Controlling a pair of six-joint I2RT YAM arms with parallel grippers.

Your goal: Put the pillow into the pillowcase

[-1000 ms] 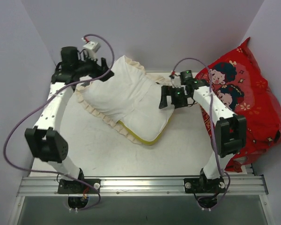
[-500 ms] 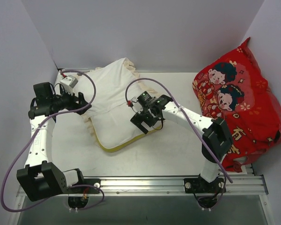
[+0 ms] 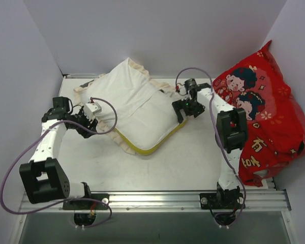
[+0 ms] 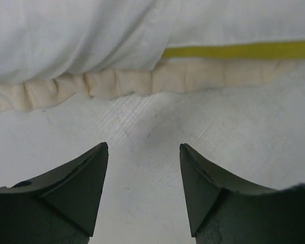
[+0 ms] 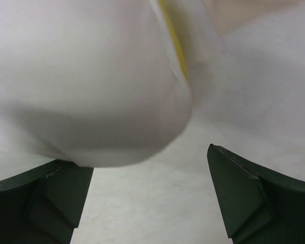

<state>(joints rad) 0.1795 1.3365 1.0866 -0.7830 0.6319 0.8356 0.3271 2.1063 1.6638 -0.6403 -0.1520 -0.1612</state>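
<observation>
The white pillow [image 3: 150, 119] lies mid-table, its yellow strip [image 3: 142, 148] showing along the near edge. The pillowcase [image 3: 123, 86] covers its far part, with the cream frill [image 3: 117, 140] along the near-left side. My left gripper [image 3: 93, 128] is open and empty, low over the table just left of the frill. In the left wrist view the frill [image 4: 117, 84] and yellow strip [image 4: 234, 51] lie ahead of my open left gripper [image 4: 142, 152]. My right gripper [image 3: 181, 111] is open at the pillow's right corner. That corner [image 5: 91, 101] bulges just ahead of the open jaws [image 5: 150, 157].
A large red cartoon cushion [image 3: 262, 114] leans against the right wall beside the right arm. Grey walls close in the left, back and right. A metal rail [image 3: 152, 201] runs along the table's near edge.
The right gripper has come down at the pillow's right corner. The left gripper has come down to the frill. The pillow and case have shifted right.
</observation>
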